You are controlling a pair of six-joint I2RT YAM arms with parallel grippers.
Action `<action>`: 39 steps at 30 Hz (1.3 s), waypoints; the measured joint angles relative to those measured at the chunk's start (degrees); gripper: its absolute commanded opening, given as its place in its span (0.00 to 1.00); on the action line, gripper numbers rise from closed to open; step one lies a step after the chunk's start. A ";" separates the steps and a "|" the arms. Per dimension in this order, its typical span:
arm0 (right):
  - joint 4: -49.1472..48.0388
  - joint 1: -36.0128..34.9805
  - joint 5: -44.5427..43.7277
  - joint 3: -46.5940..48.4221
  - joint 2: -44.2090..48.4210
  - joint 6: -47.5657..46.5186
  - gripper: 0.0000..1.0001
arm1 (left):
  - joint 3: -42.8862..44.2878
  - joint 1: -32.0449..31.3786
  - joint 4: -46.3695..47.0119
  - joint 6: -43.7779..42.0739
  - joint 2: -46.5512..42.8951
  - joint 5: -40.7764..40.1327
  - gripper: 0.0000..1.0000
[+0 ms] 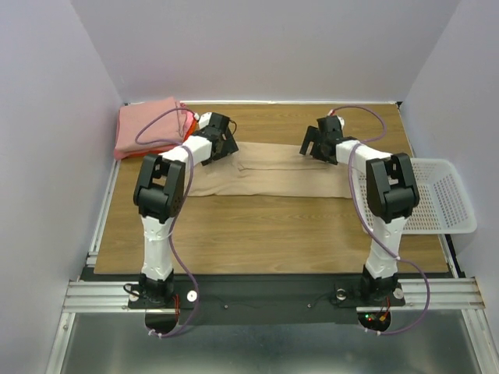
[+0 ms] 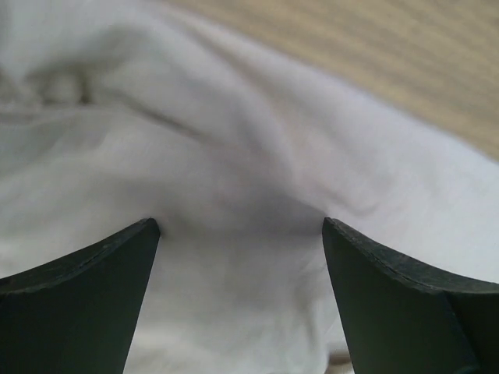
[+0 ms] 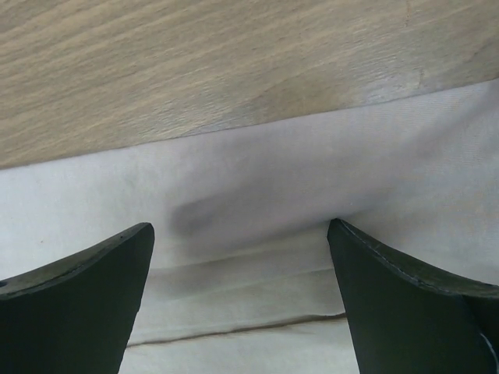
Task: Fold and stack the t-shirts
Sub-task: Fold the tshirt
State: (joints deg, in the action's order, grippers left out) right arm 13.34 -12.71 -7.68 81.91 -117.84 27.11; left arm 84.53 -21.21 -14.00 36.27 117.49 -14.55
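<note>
— What's under the claw?
— My left gripper (image 2: 239,226), jaws spread wide. A pale t-shirt (image 2: 234,140) fills the gap: soft creases, bunched at top left.
— Contact?
— Dark fingers (image 2: 78,304) sit low over the cloth. Touching or not, I can't tell. Nothing pinched.
— Beyond?
— Wooden table (image 2: 405,54), top right, blurred.

- Tan shirt (image 1: 273,175): folded lengthwise into a long narrow band. Lies flat, L–R across ctr of table (image 1: 257,226). Soft creases, lengthwise fold line visible, left end rumpled.
- Pink shirt (image 1: 144,125): folded rect., top of stack in far-left corner.
- Orange-red shirt (image 1: 189,125): under pink, only its edge shows.
</note>
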 measured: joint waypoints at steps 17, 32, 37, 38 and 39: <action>-5.31 -18.97 2.71 -33.27 25.77 15.10 1.00 | 48.76 -2.32 -2.91 -5.18 31.50 11.08 0.99; -3.54 -43.08 10.60 -40.33 34.40 26.10 1.00 | 55.49 -2.47 8.09 6.88 38.21 21.07 0.99; -0.24 -43.56 11.30 -41.53 38.86 25.94 1.00 | 55.49 -2.45 11.30 9.31 39.12 23.39 0.99; 0.04 -43.65 11.34 -41.53 39.58 25.75 1.00 | 55.49 -2.47 11.69 9.55 39.17 23.80 0.99; 0.37 -43.65 11.45 -41.53 40.48 25.35 1.00 | 55.49 -2.47 11.96 9.73 39.19 24.26 0.99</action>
State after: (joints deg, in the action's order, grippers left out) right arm 13.72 -56.36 3.77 40.38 -77.36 52.47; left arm 140.03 -23.68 -2.04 46.00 156.68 9.72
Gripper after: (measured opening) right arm 0.996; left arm 0.986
